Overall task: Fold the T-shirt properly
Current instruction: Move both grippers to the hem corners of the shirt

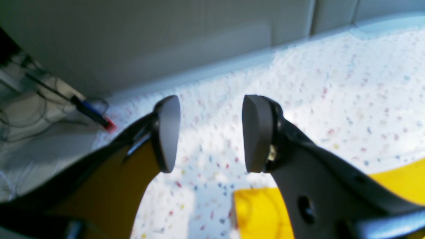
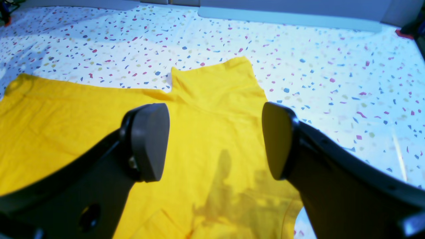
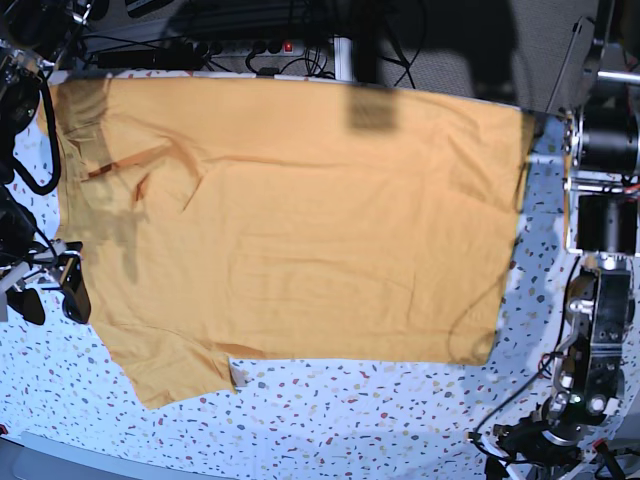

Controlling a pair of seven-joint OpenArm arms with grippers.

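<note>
The mustard-yellow T-shirt lies spread flat over most of the speckled table, with one sleeve pointing to the front left. No heart mark shows. My right gripper is open and empty, hovering over the shirt beside the sleeve; in the base view it sits at the shirt's left edge. My left gripper is open and empty over bare table, with a corner of the shirt just under it. Its arm stands at the front right.
Cables and a power strip run along the table's back edge. A dark cable with a red tip lies off the table's edge. A grey wall rises behind the table. Robot hardware stands at the right.
</note>
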